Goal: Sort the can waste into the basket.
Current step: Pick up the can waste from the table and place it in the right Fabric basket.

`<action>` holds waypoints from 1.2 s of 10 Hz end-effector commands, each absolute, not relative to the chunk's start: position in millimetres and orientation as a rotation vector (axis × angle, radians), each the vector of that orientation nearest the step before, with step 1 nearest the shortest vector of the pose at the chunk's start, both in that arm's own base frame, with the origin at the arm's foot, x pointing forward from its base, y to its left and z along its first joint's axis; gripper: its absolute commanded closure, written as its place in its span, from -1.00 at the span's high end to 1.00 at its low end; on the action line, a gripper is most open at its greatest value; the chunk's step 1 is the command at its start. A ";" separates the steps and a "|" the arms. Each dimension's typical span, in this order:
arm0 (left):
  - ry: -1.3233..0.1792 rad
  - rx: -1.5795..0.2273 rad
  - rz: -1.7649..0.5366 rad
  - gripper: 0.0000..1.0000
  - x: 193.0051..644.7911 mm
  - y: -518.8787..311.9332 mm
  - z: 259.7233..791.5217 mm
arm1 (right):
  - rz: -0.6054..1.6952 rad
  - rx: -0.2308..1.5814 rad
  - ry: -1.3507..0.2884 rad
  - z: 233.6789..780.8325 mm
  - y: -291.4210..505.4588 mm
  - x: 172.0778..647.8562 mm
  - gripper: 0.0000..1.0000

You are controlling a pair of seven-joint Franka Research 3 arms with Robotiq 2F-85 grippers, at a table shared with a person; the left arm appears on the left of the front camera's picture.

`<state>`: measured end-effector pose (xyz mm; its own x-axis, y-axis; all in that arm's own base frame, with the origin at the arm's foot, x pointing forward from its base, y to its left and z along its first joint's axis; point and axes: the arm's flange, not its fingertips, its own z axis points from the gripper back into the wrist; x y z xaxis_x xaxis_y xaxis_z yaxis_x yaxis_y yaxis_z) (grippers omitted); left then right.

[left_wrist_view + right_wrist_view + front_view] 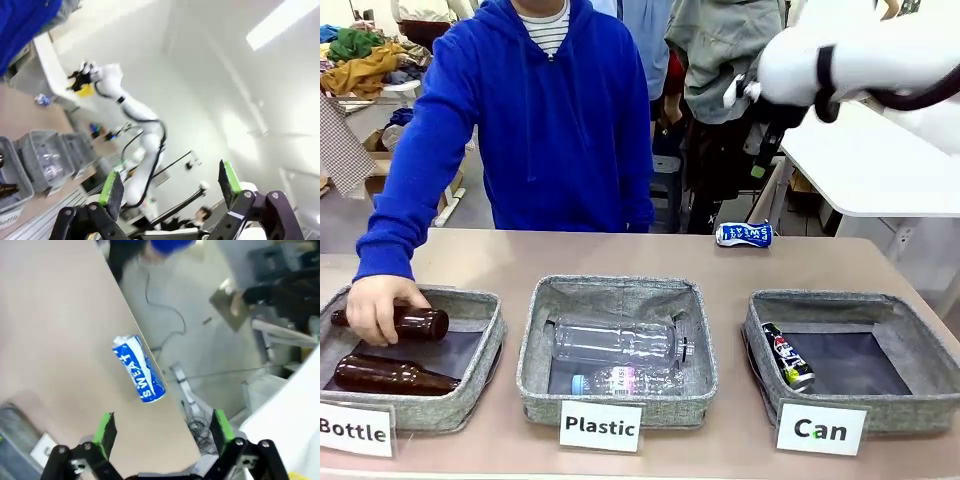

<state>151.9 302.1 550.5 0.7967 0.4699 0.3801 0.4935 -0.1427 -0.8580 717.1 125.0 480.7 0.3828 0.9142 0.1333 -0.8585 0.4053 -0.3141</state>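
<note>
- At the far edge of the tan desk (pixel 880 262), the dented blue and white drink can (pixel 744 234) is lying on its side, and the right wrist view is showing it (pixel 138 368) right by the drop-off to the floor.
- Over on the near right, the square grey fabric basket marked "Can" (pixel 920 408) is already holding the black can with white and red print (pixel 788 356), lying against its left wall.
- Up high, the right gripper (pixel 162 427) is hanging above the blue can with its green-padded fingers (pixel 105 430) spread wide and nothing between them.
- Off to the side, the left gripper (pixel 170 185) is pointing roughly sideways, its fingers (pixel 111 188) open too and holding nothing.
- Now the risks, as I judge them. A round can on its side rolls easily; a descending finger clipping it could send it rolling off the desk's far edge.
- From this view the can looks to be sitting left of the midpoint between the fingers, so a straight drop could land one pad on top of it.
- Dented thin metal may crumple or squirt out under a hard squeeze.
- Far left, the person's hand (pixel 382 306) is resting on a brown glass bottle (pixel 412 322) in the grey bin marked "Bottle" (pixel 480 370), well away from the right arm's likely path, so a clash looks unlikely.
</note>
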 end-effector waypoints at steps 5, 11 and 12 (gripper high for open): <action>-0.800 -1.864 0.068 1.00 153.7 341.9 556.7 | 1.199 -0.190 -0.166 425.8 143.1 728.5 1.00; -0.590 -1.756 -0.119 1.00 170.8 265.8 566.4 | 1.293 -0.186 -0.193 361.4 135.7 755.6 1.00; -0.537 -1.734 -0.159 1.00 174.9 245.3 568.3 | 1.302 -0.185 -0.179 353.2 136.2 759.8 1.00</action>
